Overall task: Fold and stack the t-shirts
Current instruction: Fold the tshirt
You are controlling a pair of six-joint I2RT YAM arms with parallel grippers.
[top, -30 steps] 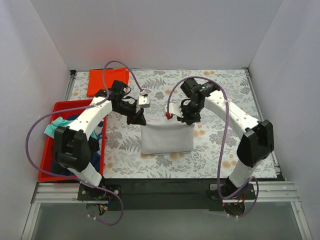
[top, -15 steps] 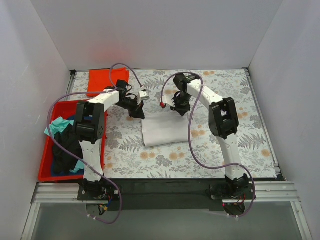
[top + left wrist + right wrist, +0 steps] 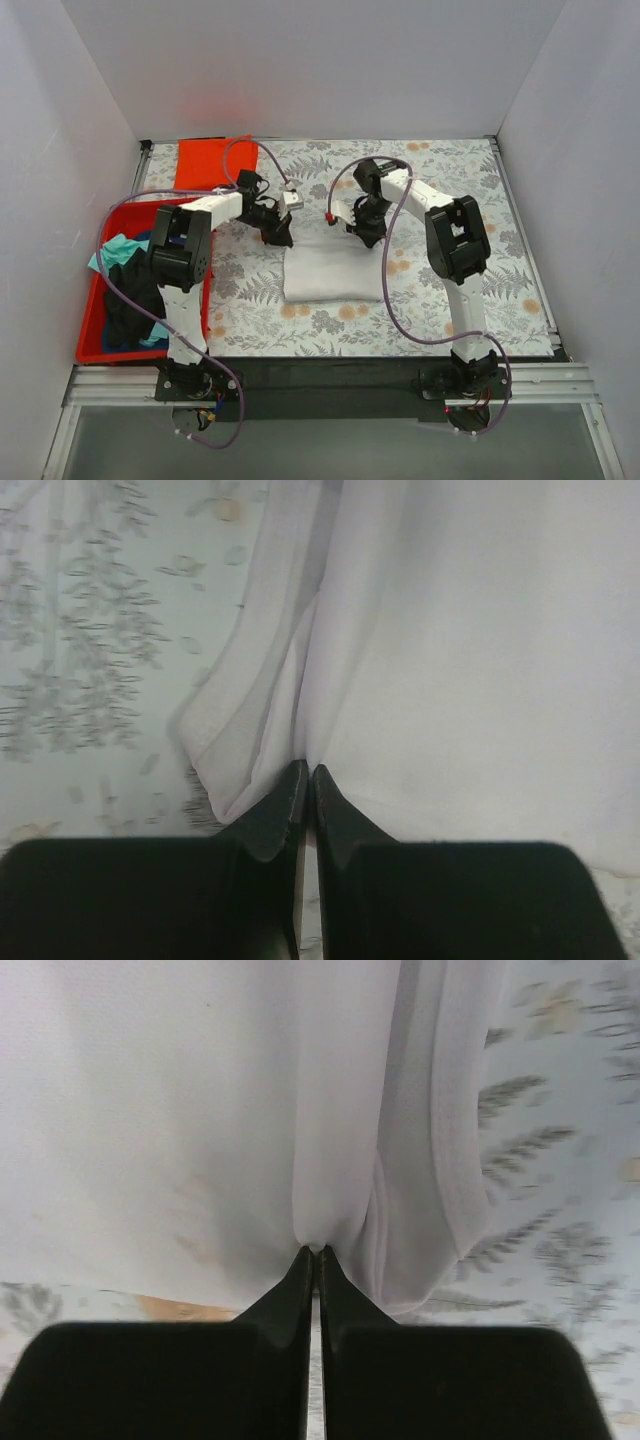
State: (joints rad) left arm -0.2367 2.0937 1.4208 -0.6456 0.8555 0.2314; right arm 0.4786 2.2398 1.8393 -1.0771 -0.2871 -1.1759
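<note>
I count two grippers: one left gripper (image 3: 282,236), one right gripper (image 3: 369,234). Two t-shirts are on the table: one white t-shirt (image 3: 333,270) at centre, one orange-red t-shirt (image 3: 205,160) at eleven o'clock. One red bin (image 3: 115,353) at nine o'clock holds teal cloth (image 3: 108,252) and black cloth (image 3: 128,300); I can't count those pieces.

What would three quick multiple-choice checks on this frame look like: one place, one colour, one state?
1. Where is the orange-red t-shirt? A far-left corner of the table; B near-right corner; C centre
2. Colour of the t-shirt in the right tool? A teal; B black; C white
3. State of the left tool? A open; B shut on cloth; C out of view
Key: 1A, the top view shows it there. 2C, the white t-shirt is pinched at its tips. 3B, the jaws are closed on a fold of it.
</note>
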